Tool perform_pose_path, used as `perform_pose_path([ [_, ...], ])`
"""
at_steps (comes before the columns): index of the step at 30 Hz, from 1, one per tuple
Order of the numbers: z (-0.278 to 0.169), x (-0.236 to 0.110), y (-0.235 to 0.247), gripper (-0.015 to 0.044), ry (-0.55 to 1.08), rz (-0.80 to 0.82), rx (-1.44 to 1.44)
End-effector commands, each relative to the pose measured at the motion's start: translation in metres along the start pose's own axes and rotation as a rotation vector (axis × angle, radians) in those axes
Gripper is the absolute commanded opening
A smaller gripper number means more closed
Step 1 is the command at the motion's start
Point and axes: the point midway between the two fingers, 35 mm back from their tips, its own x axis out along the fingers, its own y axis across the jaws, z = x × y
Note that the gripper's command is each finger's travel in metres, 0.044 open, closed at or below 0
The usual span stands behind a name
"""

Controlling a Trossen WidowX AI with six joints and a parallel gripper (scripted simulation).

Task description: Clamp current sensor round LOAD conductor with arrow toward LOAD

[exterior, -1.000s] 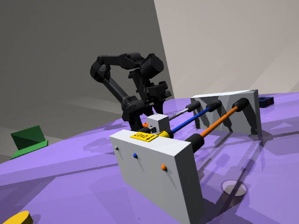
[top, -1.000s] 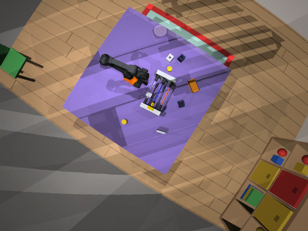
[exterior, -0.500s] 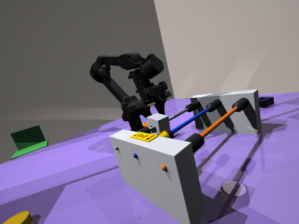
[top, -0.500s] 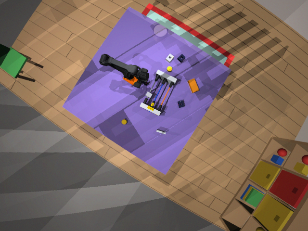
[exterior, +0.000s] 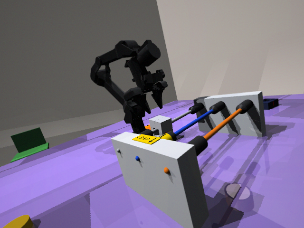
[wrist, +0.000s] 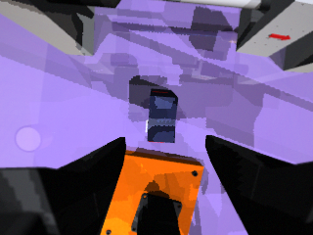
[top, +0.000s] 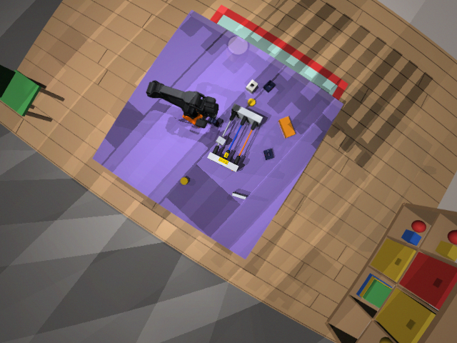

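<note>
My gripper is open and holds nothing. It hangs left of the fixture, above the table. A dark blue sensor block with a red mark on top lies on the purple table below, ahead of the fingers and clear of both. Grey, blue and orange conductors run between two grey end blocks. The yellow LOAD label lies on the near block, its arrow toward a yellow collar on the blue conductor. A grey block with a red arrow sits on the grey conductor.
The arm's orange base plate lies just below the gripper. Two more dark blue blocks, a white cube, an orange box, yellow discs and a grey bar lie around the fixture.
</note>
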Motion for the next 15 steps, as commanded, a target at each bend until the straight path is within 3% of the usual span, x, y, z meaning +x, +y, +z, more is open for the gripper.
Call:
perform_pose_path([
  [1,0.004,-0.003,-0.001,0.0320,0.039,0.004,-0.227],
  [15,0.022,0.000,-0.002,0.0320,0.183,0.193,-1.455],
])
